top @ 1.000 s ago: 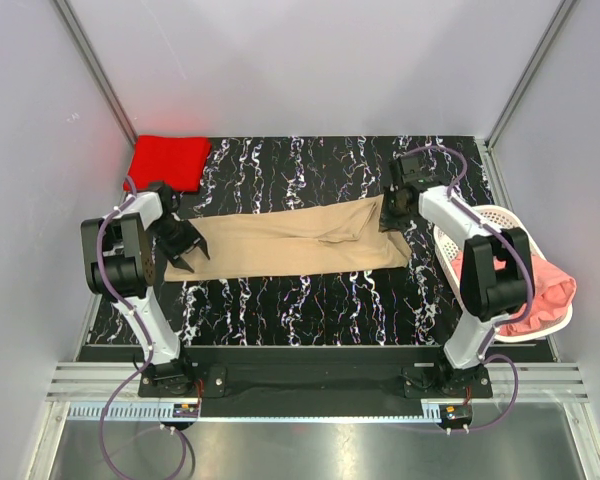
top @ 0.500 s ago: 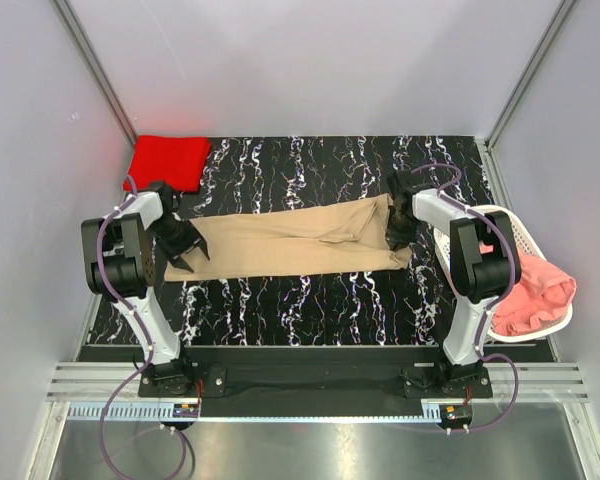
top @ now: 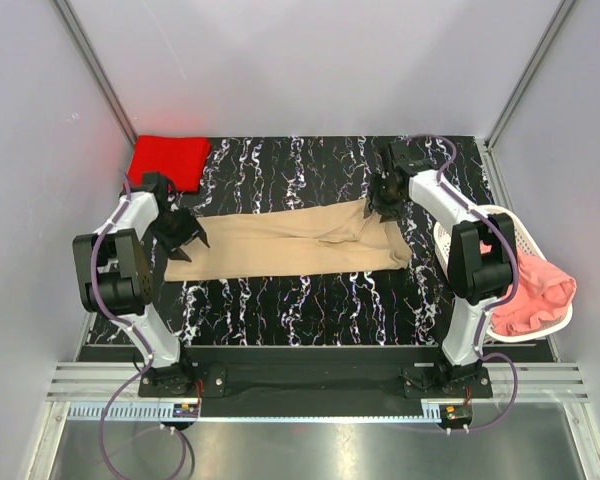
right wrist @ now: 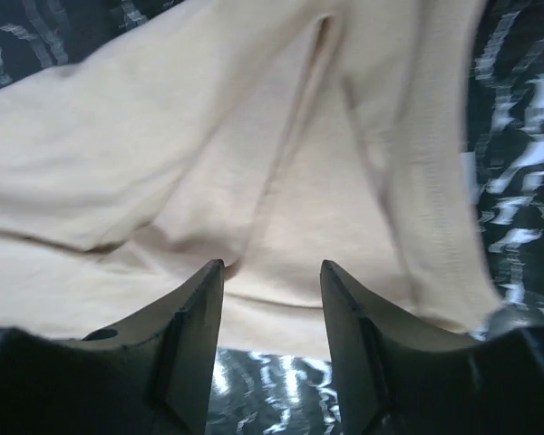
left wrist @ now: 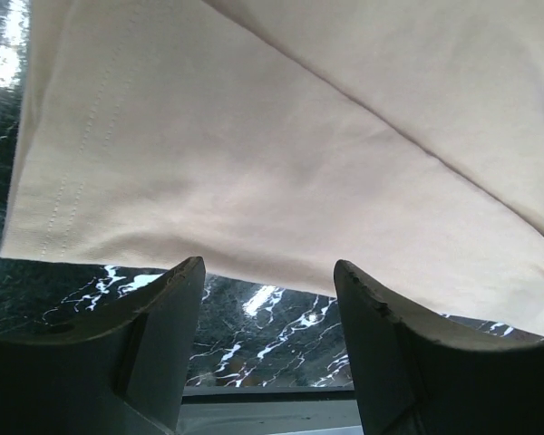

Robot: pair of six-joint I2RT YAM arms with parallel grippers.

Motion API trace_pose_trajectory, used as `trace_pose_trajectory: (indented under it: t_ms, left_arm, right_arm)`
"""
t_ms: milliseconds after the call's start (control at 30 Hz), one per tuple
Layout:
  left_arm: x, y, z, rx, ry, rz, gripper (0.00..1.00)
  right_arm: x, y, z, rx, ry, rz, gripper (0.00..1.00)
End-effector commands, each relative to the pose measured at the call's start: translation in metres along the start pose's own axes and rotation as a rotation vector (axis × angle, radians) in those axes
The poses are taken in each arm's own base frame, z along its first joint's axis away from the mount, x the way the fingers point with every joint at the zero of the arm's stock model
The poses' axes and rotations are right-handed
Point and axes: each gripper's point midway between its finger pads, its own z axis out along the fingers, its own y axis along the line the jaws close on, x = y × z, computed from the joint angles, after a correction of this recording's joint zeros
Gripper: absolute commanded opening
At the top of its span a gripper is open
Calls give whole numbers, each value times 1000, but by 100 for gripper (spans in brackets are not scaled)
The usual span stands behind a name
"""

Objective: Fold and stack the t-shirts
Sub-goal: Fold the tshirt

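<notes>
The tan t-shirt [top: 290, 245] lies folded into a long strip across the middle of the black marble table [top: 300, 300]. My left gripper [top: 187, 232] hovers at the strip's left end, open; in the left wrist view the tan cloth [left wrist: 254, 136] lies just beyond my left gripper [left wrist: 267, 272], with bare table between the fingers. My right gripper [top: 381, 199] is open over the strip's far right corner, where the wrist view shows creased tan cloth [right wrist: 163, 163] under my right gripper [right wrist: 272, 267]. A folded red t-shirt [top: 167, 160] sits at the back left. The salmon-pink t-shirt [top: 535, 290] hangs out of the basket.
The white lattice basket [top: 500, 215] stands off the table's right edge beside the right arm. Grey walls close in the back and both sides.
My right gripper has opened, let go of the tan shirt's right end, and moved toward the back. My left gripper has shifted slightly back, and the shirt's left end now lies flat.
</notes>
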Motion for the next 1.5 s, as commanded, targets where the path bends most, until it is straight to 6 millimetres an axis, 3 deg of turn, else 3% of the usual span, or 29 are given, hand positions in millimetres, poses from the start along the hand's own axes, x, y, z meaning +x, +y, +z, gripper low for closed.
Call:
trace_pose_trajectory:
  t_ms: [0, 67, 367, 467, 700, 800, 867, 900, 933, 967, 1000, 1067, 1100, 1167, 1233, 1267, 1333, 1367, 1467]
  left_arm:
    - [-1, -18, -12, 71, -28, 18, 65]
    - [2, -22, -13, 80, -27, 28, 65]
    - [18, -29, -10, 91, -3, 55, 65]
    - [16, -33, -11, 95, -4, 57, 65]
    - [14, -38, -16, 97, -13, 63, 65]
    - [13, -37, -19, 90, -21, 64, 65]
    - [14, -36, -20, 87, -23, 67, 65]
    - [14, -36, -21, 84, -25, 67, 65]
    - [14, -35, -21, 82, -28, 67, 65]
    - [13, -34, -22, 79, -30, 65, 65]
    - [13, -35, -23, 81, -37, 70, 65]
    - [14, -35, -22, 79, -34, 66, 65]
    - [14, -34, -20, 78, -28, 65, 65]
    - [15, -35, -19, 76, -25, 66, 65]
    - [14, -35, -19, 76, -29, 65, 66]
    - [13, -35, -19, 76, -31, 65, 66]
    - [13, -34, -20, 71, -39, 75, 66]
    - [12, -33, -20, 67, -44, 73, 66]
    - [9, -30, -22, 33, -66, 100, 66]
  right_arm:
    - [7, 50, -6, -235, 73, 90, 55]
    - [17, 60, -2, -287, 115, 124, 56]
    - [57, 66, 9, -318, 214, 135, 59]
    - [60, 65, 15, -309, 220, 158, 59]
    - [39, 82, 33, -350, 201, 159, 49]
    - [26, 88, 46, -353, 193, 173, 34]
    - [21, 96, 56, -360, 193, 160, 15]
    - [1, 110, 50, -389, 145, 137, 12]
    - [1, 116, 56, -384, 146, 113, 12]
    - [-5, 126, 54, -405, 136, 100, 14]
    - [-25, 142, 45, -445, 94, 80, 30]
    - [-25, 152, 49, -461, 120, 72, 42]
    - [-35, 160, 43, -484, 101, 64, 48]
    - [-35, 155, 41, -454, 105, 50, 55]
    - [-35, 145, 36, -408, 84, 0, 61]
    - [-40, 141, 23, -397, 54, -19, 62]
    - [-36, 118, 20, -295, 32, -63, 65]
    - [-38, 112, 9, -272, 11, -77, 65]
    - [-19, 76, 2, -123, 38, -103, 66]
